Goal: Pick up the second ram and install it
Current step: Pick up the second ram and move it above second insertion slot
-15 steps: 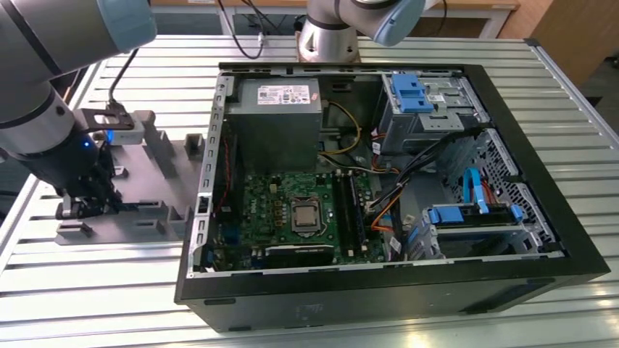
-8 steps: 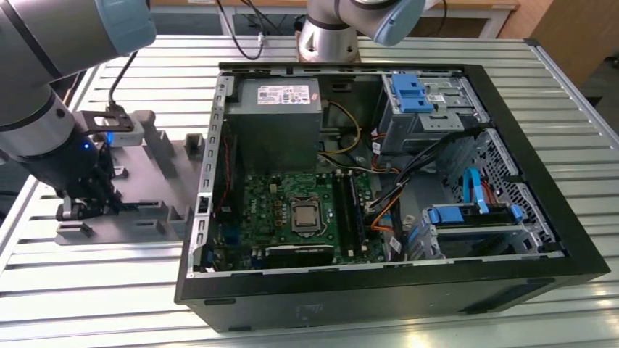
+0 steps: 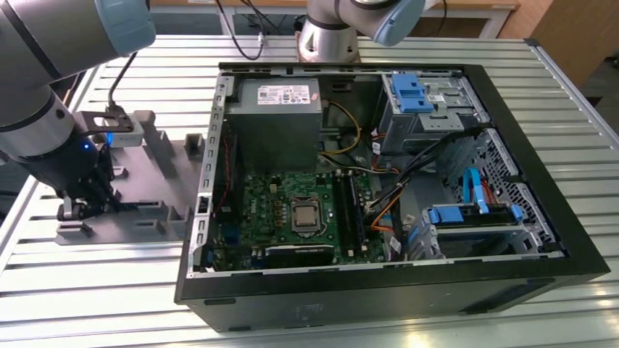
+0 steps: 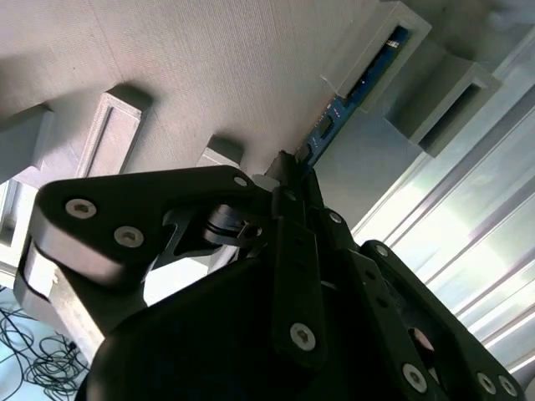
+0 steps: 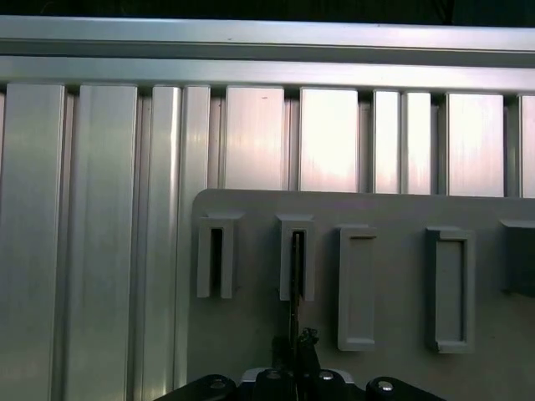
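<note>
One ram (image 4: 361, 82), a thin blue strip, stands on edge in a slot of the grey holder (image 3: 145, 181). You see that holder on the slatted table (image 3: 97, 290), at nine o'clock from the open case (image 3: 527, 145) in the exterior view, with the arm bent down over it. Your gripper (image 4: 288, 163) is drawn narrow, pinched on the near end of the ram, while the far end sits between the slot's walls. In the first wrist view the strip shows edge-on, running from slot to gripper. The board (image 3: 280, 196) lies inside the case, at six o'clock from the power supply (image 3: 275, 123).
</note>
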